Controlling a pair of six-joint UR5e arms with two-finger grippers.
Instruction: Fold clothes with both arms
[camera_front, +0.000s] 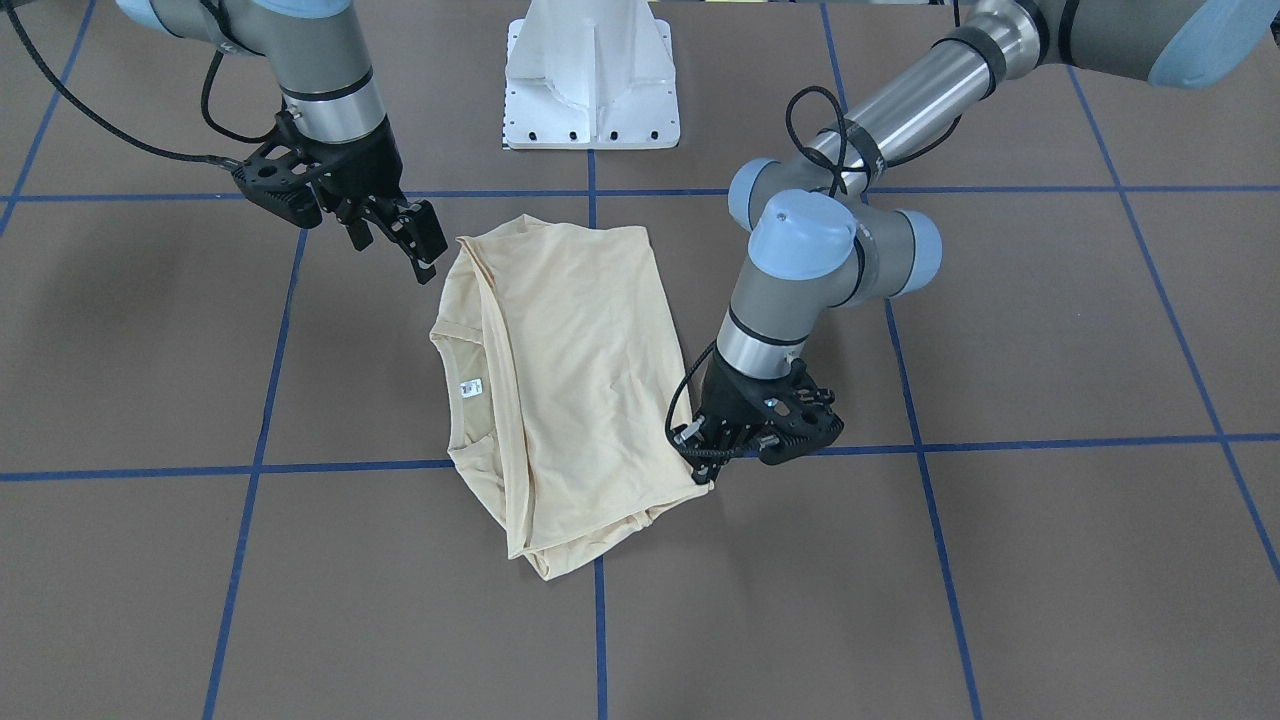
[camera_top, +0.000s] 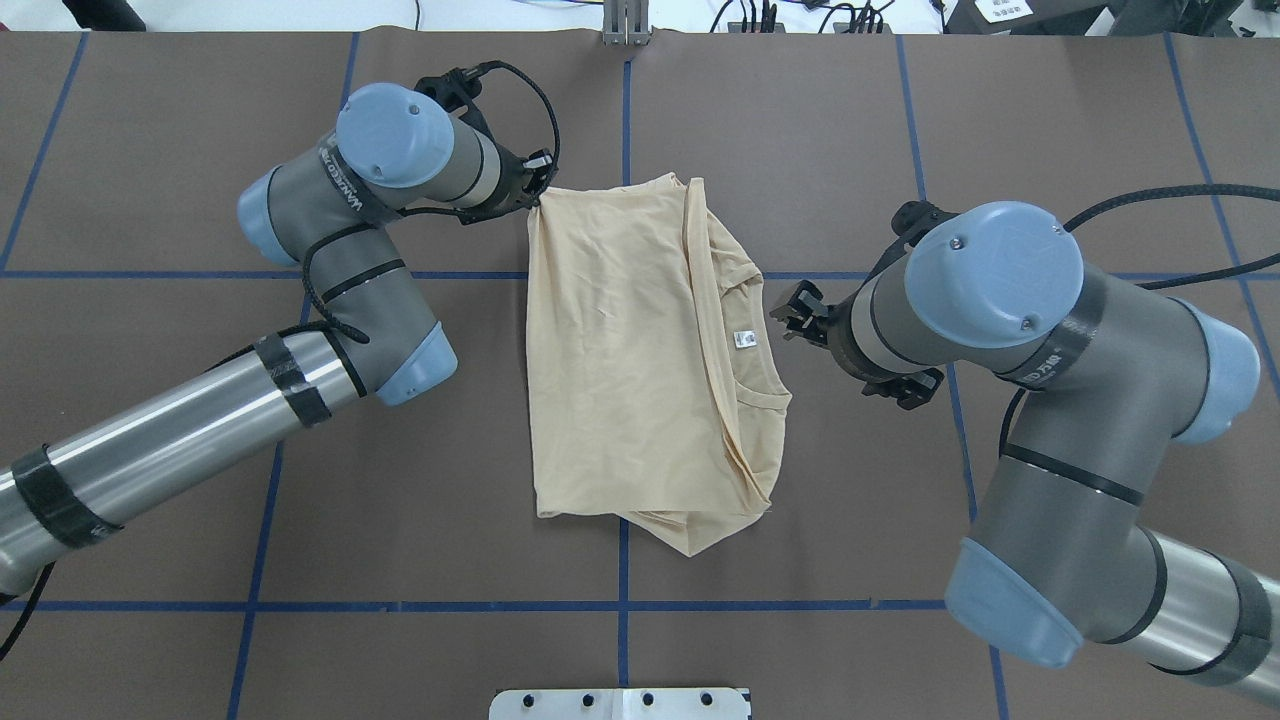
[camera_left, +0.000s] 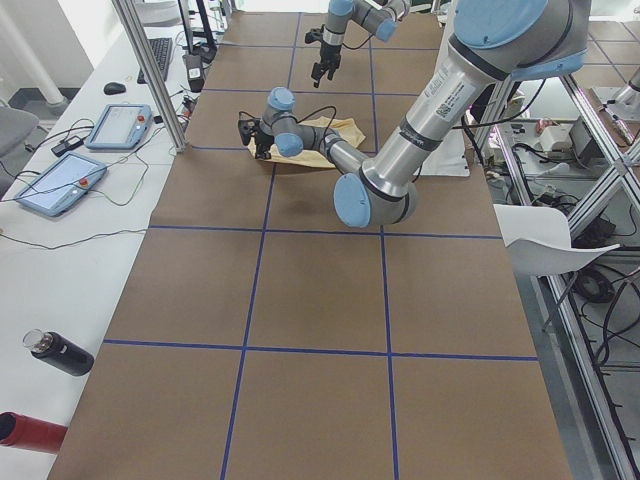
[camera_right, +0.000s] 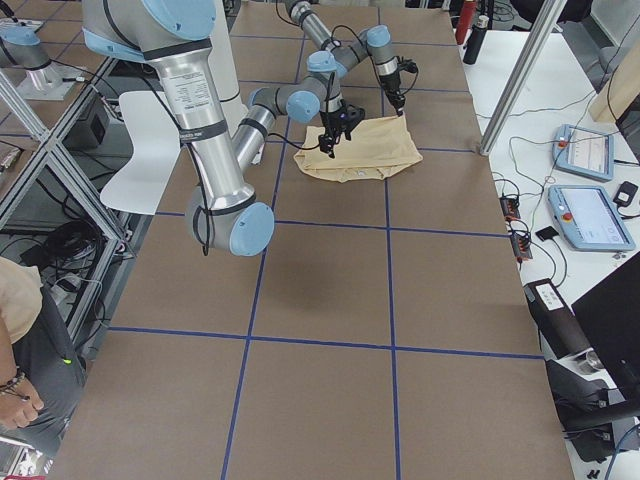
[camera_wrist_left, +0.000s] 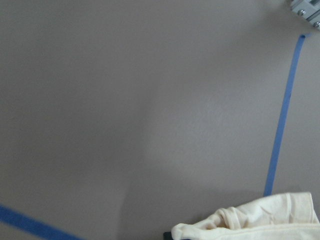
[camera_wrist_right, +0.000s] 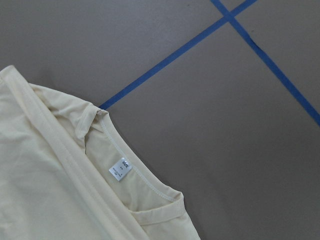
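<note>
The pale cream-yellow shirt (camera_front: 580, 370) lies folded into a rough rectangle in the middle of the table (camera_top: 620, 370), print hidden. Its neck opening and small white label (camera_top: 742, 339) face the right arm's side. My left gripper (camera_top: 535, 195) is down at the shirt's far corner on my left. It looks shut on that corner, which shows bunched at the bottom of the left wrist view (camera_wrist_left: 250, 222). My right gripper (camera_front: 420, 250) is open and empty. It hovers just off the neck-side edge. The right wrist view shows the collar and label (camera_wrist_right: 120, 168).
The white pedestal base (camera_front: 592, 80) stands at the robot's side of the table. Blue tape lines (camera_top: 622, 600) cross the brown surface. A metal post (camera_left: 150, 70), tablets (camera_left: 58, 184) and a dark bottle (camera_left: 58, 353) are along the operators' bench.
</note>
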